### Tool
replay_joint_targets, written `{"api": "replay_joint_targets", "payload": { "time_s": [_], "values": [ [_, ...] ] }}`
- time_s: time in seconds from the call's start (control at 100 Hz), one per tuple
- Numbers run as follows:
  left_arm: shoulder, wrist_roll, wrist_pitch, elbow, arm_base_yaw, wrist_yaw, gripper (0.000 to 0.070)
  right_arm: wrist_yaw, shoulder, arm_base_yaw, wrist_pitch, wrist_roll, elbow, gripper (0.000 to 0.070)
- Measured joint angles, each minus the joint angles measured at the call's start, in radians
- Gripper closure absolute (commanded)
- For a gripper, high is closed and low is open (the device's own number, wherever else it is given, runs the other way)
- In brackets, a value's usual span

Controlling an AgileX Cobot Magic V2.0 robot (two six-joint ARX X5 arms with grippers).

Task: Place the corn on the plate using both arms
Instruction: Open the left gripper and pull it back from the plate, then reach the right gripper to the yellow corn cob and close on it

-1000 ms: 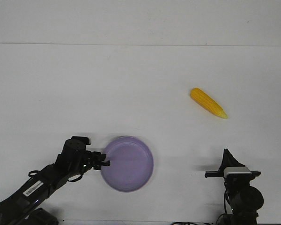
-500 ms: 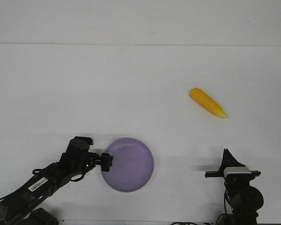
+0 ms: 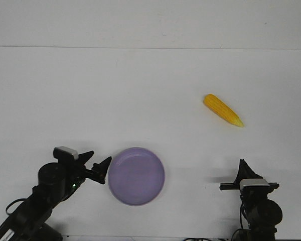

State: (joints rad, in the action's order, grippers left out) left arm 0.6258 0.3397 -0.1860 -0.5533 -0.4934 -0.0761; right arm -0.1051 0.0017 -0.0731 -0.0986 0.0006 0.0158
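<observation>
A round, shallow lavender-purple plastic plate [image 3: 136,175] with a low raised rim lies flat on the plain white surface [image 3: 115,100], toward its near edge and a little left of the middle. Nothing rests in the plate.

Taking that plate as the mark: the yellow-orange husked corn cob [image 3: 223,110] lies well apart from it, farther back and off to the right. The cob is flat on the surface and set on a slant, its thick rounded end farther back and toward the plate's side, its tapered tip pointing nearer and away from the plate. Nothing touches it.

The slim black left arm [image 3: 32,208] comes up from the near left corner and ends just beside the plate's left rim. Its hand [image 3: 98,167] is spread, the two black pointed fingers [image 3: 104,163] parted with white surface showing between them. The tips aim at the plate; the nearer one looks to stop right at the rim, though I cannot tell whether it touches. The hand grips nothing. A small silver-white block [image 3: 65,152] sits on top of this arm, behind the hand.

The right arm [image 3: 261,213] stands to the right of the plate, well apart from it, near the front edge. Its hand [image 3: 243,170] points away toward the back as one dark narrow wedge, and I cannot tell whether the fingers are together or apart. It sits nearer the front edge than the corn, clear of it.
</observation>
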Motion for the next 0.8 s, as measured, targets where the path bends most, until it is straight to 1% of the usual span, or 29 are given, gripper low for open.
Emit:
{"api": "replay_joint_targets", "payload": {
  "time_s": [0.07, 0.11, 0.18, 0.25, 0.3, 0.43, 0.52, 0.55, 0.57, 0.6, 0.66, 0.67, 0.68, 0.7, 0.72, 0.75, 0.8],
  "values": [
    [-0.103, -0.027, -0.052, 0.0, 0.0, 0.044, 0.0203, -0.008, 0.0, 0.0, 0.023, 0.011, 0.0, 0.0678],
    [-0.157, -0.039, -0.085, 0.0, 0.0, 0.068, 0.0204, -0.026, 0.0, 0.0, 0.025, 0.034, 0.0, 0.0678],
    [-0.24, -0.051, -0.143, -0.001, 0.0, 0.101, 0.0204, -0.032, 0.0, 0.001, 0.027, 0.063, 0.0, 0.0678],
    [-0.287, -0.059, -0.196, -0.003, 0.0, 0.106, 0.0204, -0.033, 0.0, 0.001, 0.039, 0.104, 0.0, 0.0678],
    [-0.3, -0.06, -0.227, -0.003, 0.0, 0.106, 0.0204, -0.035, 0.0, 0.001, 0.052, 0.152, 0.0, 0.0688],
    [-0.304, -0.06, -0.225, -0.003, 0.0, 0.105, 0.0204, -0.069, 0.0, 0.001, 0.136, 0.255, 0.005, 0.0698],
    [-0.301, -0.06, -0.225, -0.003, 0.0, 0.105, 0.0204, -0.039, 0.019, 0.001, 0.131, 0.296, 0.073, 0.0691],
    [-0.298, -0.06, -0.225, -0.003, 0.0, 0.105, 0.0204, -0.016, 0.048, 0.001, 0.121, 0.3, 0.125, 0.066],
    [-0.297, -0.06, -0.226, -0.003, 0.0, 0.105, 0.0204, -0.004, 0.069, 0.001, 0.111, 0.299, 0.159, 0.0617],
    [-0.296, -0.06, -0.226, -0.003, 0.0, 0.105, 0.0204, 0.003, 0.1, 0.001, 0.097, 0.294, 0.204, 0.0525],
    [-0.291, -0.06, -0.226, -0.003, 0.0, 0.105, 0.0204, 0.004, 0.197, 0.001, 0.057, 0.26, 0.32, 0.0312],
    [-0.291, -0.06, -0.226, -0.003, 0.0, 0.105, 0.0204, 0.004, 0.214, 0.001, 0.051, 0.253, 0.337, 0.0298],
    [-0.29, -0.06, -0.226, -0.003, 0.0, 0.105, 0.0204, 0.004, 0.233, 0.001, 0.045, 0.245, 0.352, 0.0253],
    [-0.29, -0.06, -0.225, -0.003, 0.0, 0.105, 0.0204, 0.003, 0.273, 0.001, 0.033, 0.229, 0.386, 0.0204],
    [-0.288, -0.06, -0.225, -0.003, 0.0, 0.105, 0.0204, 0.003, 0.316, 0.001, 0.021, 0.214, 0.418, 0.0169],
    [-0.286, -0.06, -0.225, -0.003, 0.0, 0.105, 0.0204, 0.0, 0.381, 0.001, -0.002, 0.19, 0.465, 0.0144],
    [-0.286, -0.06, -0.225, -0.003, 0.0, 0.105, 0.0204, -0.005, 0.501, 0.001, -0.044, 0.149, 0.541, 0.0143]
  ]
}}
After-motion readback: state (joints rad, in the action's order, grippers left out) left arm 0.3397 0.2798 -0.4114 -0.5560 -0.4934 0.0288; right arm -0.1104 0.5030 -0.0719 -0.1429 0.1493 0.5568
